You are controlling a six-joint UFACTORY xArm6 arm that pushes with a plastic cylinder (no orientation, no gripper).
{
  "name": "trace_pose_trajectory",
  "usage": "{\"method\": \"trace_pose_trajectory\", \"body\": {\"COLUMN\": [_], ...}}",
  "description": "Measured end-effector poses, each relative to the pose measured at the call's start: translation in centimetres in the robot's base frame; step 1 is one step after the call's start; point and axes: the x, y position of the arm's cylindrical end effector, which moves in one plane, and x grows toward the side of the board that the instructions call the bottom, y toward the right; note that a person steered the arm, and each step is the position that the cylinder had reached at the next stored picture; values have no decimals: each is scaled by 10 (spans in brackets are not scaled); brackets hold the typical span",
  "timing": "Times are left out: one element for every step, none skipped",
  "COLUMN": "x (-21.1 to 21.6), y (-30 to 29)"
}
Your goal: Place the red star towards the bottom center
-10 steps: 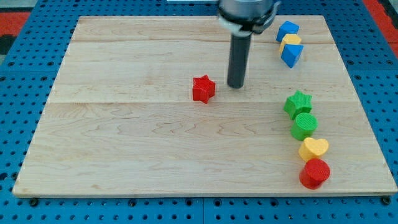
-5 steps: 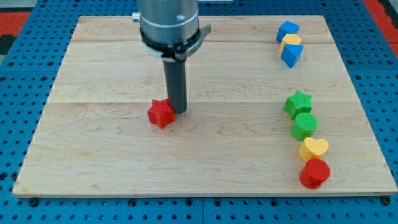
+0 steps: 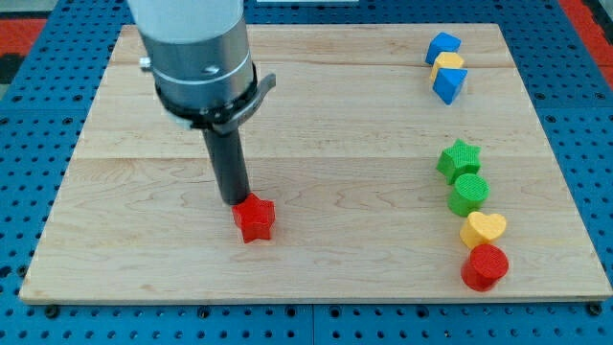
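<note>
The red star (image 3: 255, 218) lies on the wooden board (image 3: 144, 259), left of centre and near the view's bottom. My tip (image 3: 234, 200) is at the star's upper left corner, touching it or nearly so. The dark rod rises from there to the grey arm body at the view's top left.
At the view's right, a column runs down: green star (image 3: 459, 158), green cylinder (image 3: 469, 194), yellow heart (image 3: 483, 230), red cylinder (image 3: 485, 266). At the top right are a blue block (image 3: 442, 46), a yellow block (image 3: 448, 63) and another blue block (image 3: 448, 84).
The red star has been pushed from the board's middle to the left and then down towards the bottom. My tip moved left and down with it, from its right side to its upper left.
</note>
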Motion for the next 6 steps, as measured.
{"method": "trace_pose_trajectory", "body": {"x": [14,32,18,64,127,128], "y": [20,39,50,128,156,187]}}
